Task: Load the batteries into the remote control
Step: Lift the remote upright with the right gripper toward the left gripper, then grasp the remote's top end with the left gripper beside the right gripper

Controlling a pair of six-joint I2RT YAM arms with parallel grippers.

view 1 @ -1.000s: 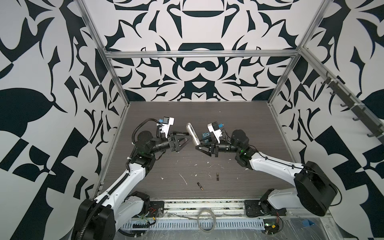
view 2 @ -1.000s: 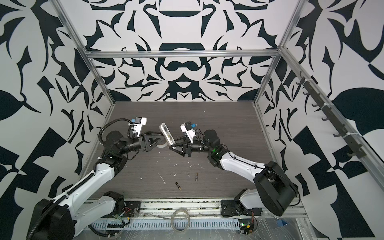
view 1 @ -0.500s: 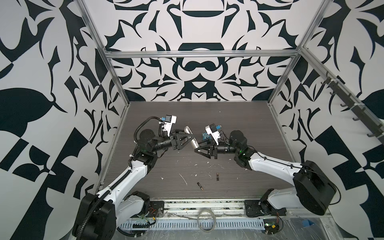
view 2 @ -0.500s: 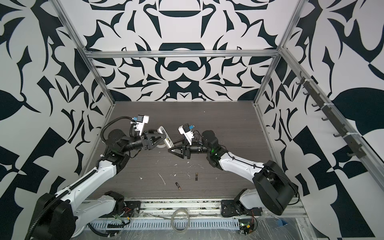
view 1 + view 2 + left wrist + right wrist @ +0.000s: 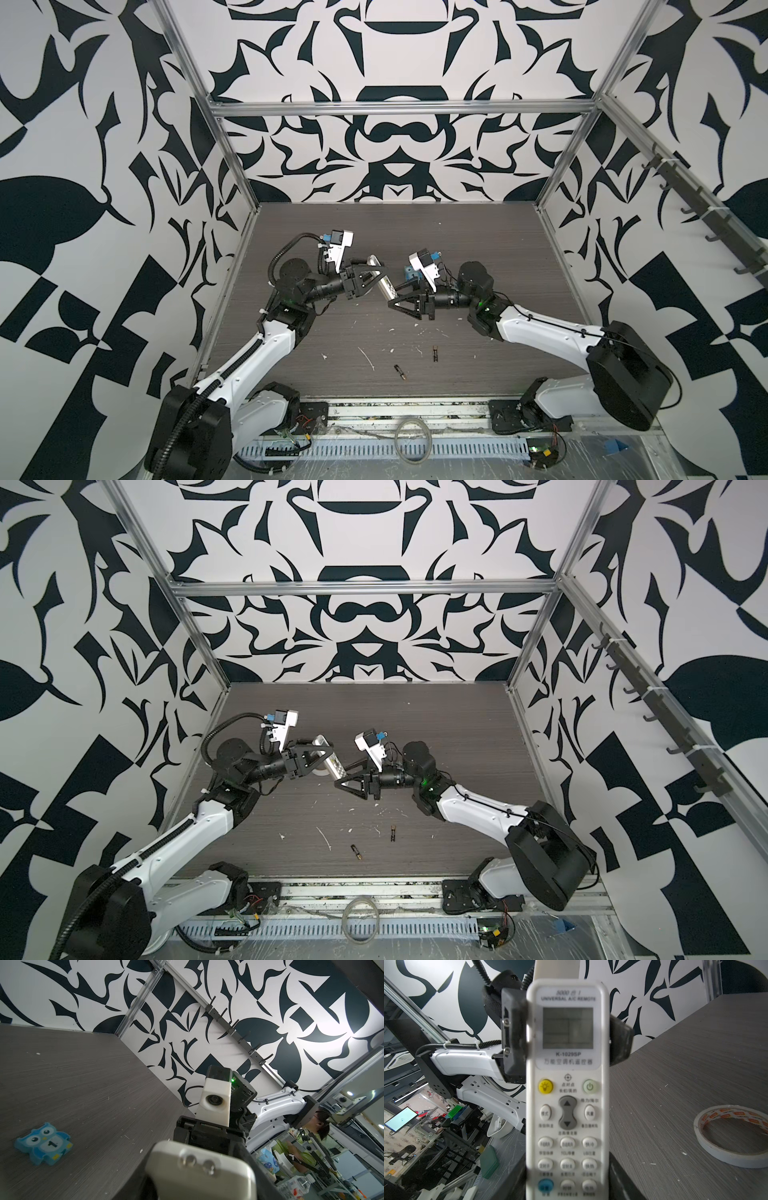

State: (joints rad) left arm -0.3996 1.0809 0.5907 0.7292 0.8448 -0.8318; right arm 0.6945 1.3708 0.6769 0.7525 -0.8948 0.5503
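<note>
Right gripper is clamped on the key end of the remote, holding it up off the table. Left gripper has its fingers flat against both long edges next to the display, so that reads as a grip too, narrow, about the remote's width. Looks like a handover to me.

What could go wrong: with both ends pinched, any small disagreement between the arms twists or levers the remote, and smooth plastic slips easily. If the right lets go while the left only has a light hold on the very end, the long free part could swing down or drop (the table's well below).

The remote itself: white, rounded ends, blank grey display, yellow and green round buttons, a grey up/down rocker, rows of small white keys. Key face points at the right wrist camera, the two little bulbs on its end at the left one. The back isn't visible, so no idea about the battery door.

Both batteries lie near the table's front edge, well apart from the remote.
</note>
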